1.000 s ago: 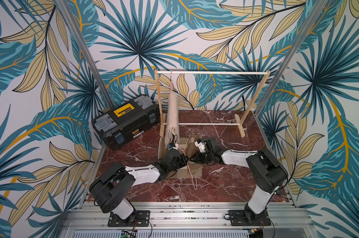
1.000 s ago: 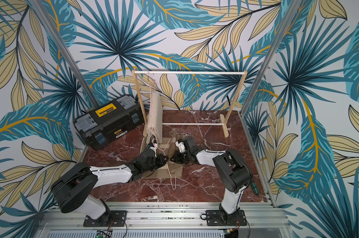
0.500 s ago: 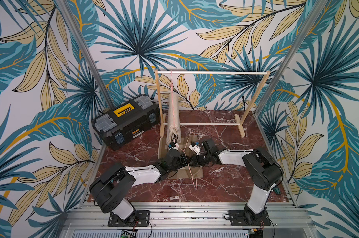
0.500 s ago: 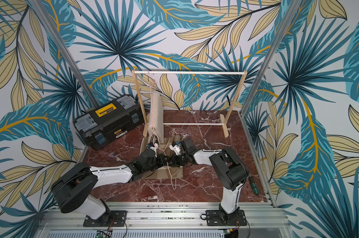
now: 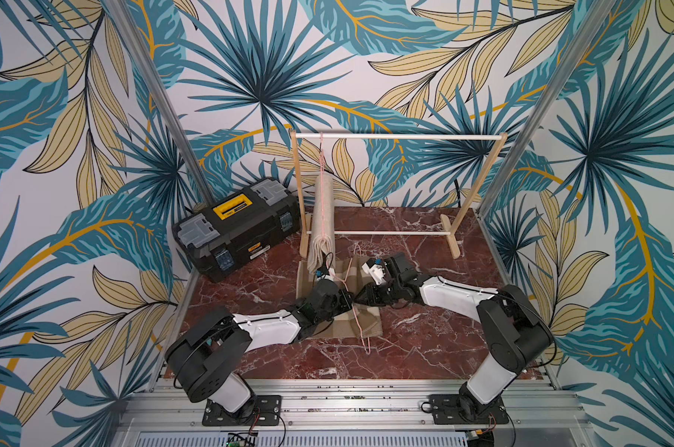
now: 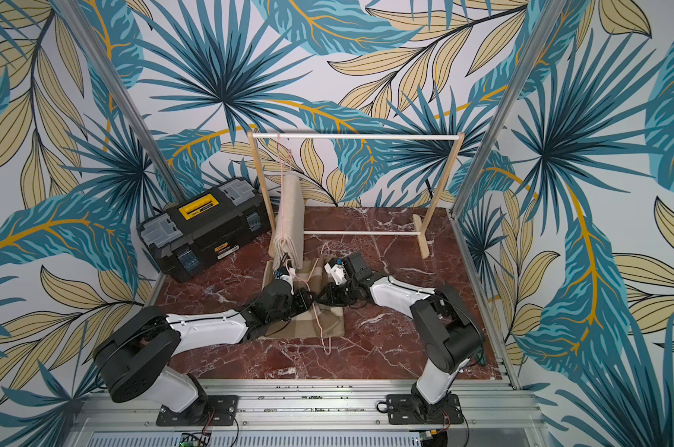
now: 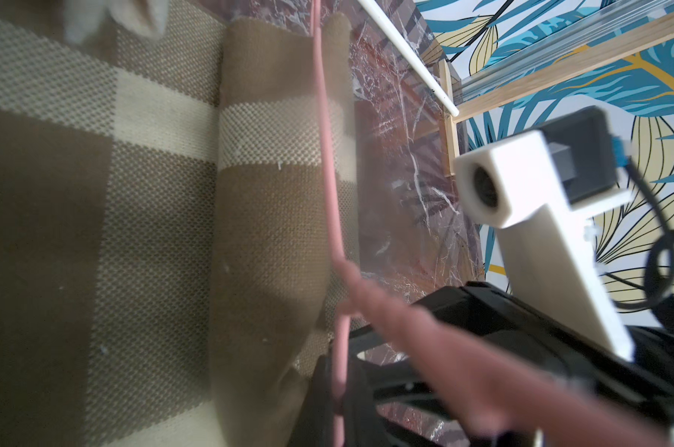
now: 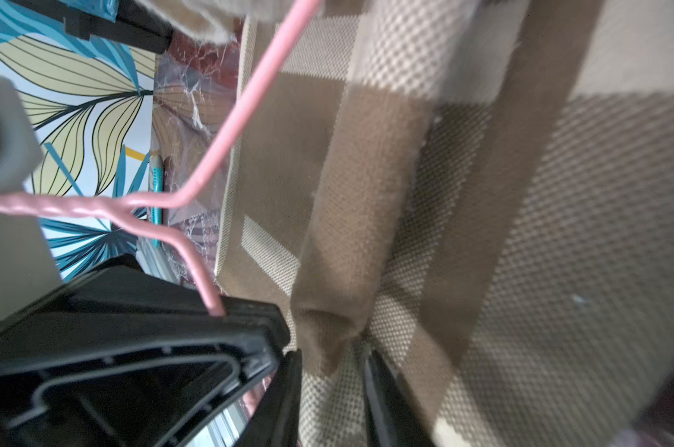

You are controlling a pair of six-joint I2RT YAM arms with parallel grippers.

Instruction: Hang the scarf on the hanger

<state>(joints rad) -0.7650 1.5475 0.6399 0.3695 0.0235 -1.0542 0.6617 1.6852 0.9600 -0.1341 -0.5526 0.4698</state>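
The scarf [image 7: 153, 232] is a coarse, open weave in big checks of tan, brown and cream. It lies flat on the red-brown, white-veined marble bench [image 5: 424, 340], directly beneath both grippers, and one soft raised fold runs along it. The hanger [image 7: 329, 174] is thin pink coated wire, smooth along its arms and twisted like rope at the neck (the right wrist view shows the twist best).

The left gripper [image 5: 347, 302], black ribbed plastic, is clamped tight on one wire arm just below that neck. The right gripper [image 8: 333, 354] meets it nearly tip to tip. Its jaws stand a narrow gap apart, with the end of the raised scarf fold lying between them, and it does not look pinched.

The hanger's long axis runs fore and aft, passing between the two grippers. One arm stretches away beyond the fingertips, and a narrow wire loop pokes off the scarf's edge behind them, on the arm-base side. The scarf's fold lies along the same line, just beside the wire.

Beyond the grippers stands a rack [image 5: 397, 136] of pale wooden uprights and round white rails, with a plain beige cloth [image 5: 321, 216] hanging from its top rail. Off the left gripper's outer side sits a boxy black toolbox [image 5: 238, 224] with a yellow handle and grey latches.
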